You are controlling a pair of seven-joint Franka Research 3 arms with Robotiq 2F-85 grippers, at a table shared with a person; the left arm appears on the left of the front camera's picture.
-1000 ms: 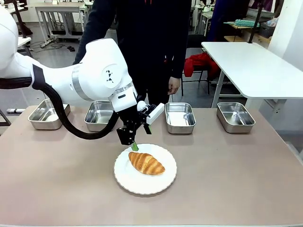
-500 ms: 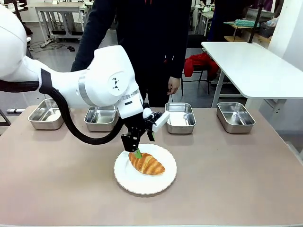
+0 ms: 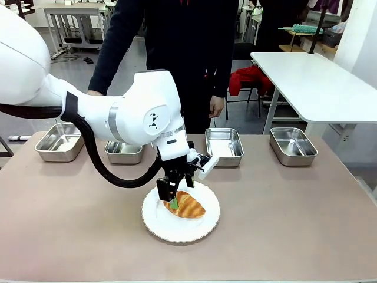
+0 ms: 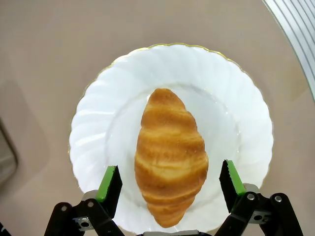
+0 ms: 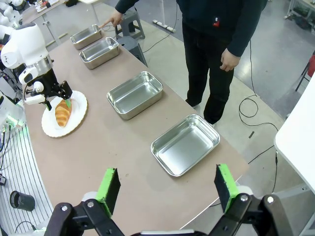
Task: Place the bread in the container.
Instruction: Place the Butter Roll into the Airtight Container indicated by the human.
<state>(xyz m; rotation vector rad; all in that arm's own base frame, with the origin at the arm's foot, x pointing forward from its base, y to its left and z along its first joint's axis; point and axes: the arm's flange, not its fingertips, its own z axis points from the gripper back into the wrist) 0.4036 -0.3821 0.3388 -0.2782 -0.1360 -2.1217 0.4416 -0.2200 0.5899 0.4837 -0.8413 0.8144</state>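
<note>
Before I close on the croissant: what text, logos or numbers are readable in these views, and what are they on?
No readable words or numbers in any view.
Black mark on the left arm's white joint: a symbol, not letters.
Small red patch on the person's dark top: too small to read.
Croissant, white plate, steel trays: no print.

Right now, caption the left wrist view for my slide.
Open left gripper straddles the bread on a white plate, pads clear of its crust.
</note>
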